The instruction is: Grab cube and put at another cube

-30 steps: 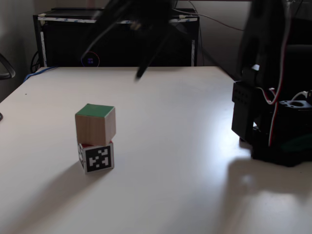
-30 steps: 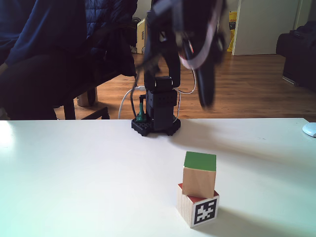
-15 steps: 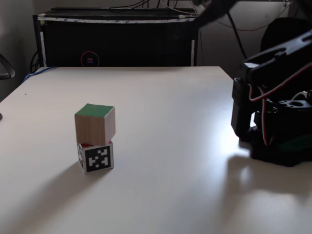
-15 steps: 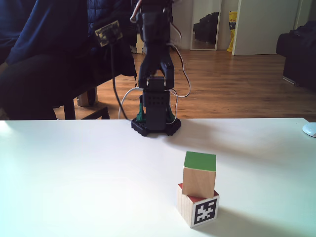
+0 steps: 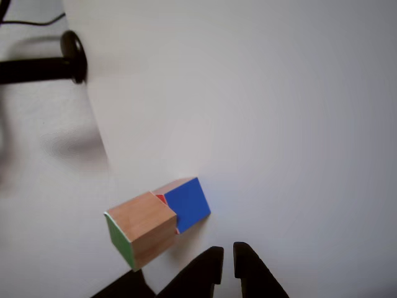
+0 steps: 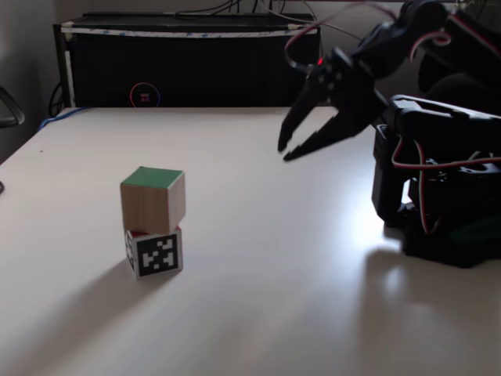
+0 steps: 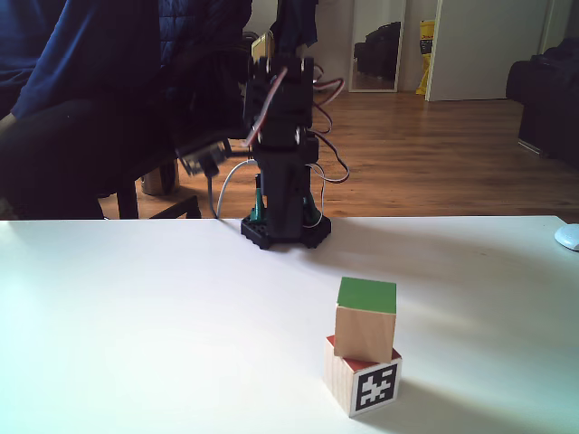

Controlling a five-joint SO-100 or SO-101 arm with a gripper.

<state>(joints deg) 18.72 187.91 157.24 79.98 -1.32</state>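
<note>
The green-topped wooden cube (image 6: 153, 200) (image 7: 365, 321) sits tilted slightly on top of the other cube (image 6: 156, 252) (image 7: 362, 380), whose front carries a black-and-white marker. In the other view the green-faced cube (image 5: 139, 226) rests against the blue and red cube (image 5: 188, 202). My gripper (image 6: 284, 153) hangs above the table, well right of the stack, near the arm's base. It is shut and holds nothing. In the other view its dark tips (image 5: 224, 254) enter from the bottom edge, just beside the stack.
The arm's black base (image 6: 438, 196) (image 7: 285, 226) stands at the table's edge. A black cabinet (image 6: 188, 63) runs behind the table. A person in dark clothes (image 7: 72, 108) sits beyond the table. A white object (image 7: 568, 237) lies at the right edge.
The arm has swung away from the stack and come down near its base. The fingers, spread a second ago, have come together. Both cubes have stayed stacked and still.
</note>
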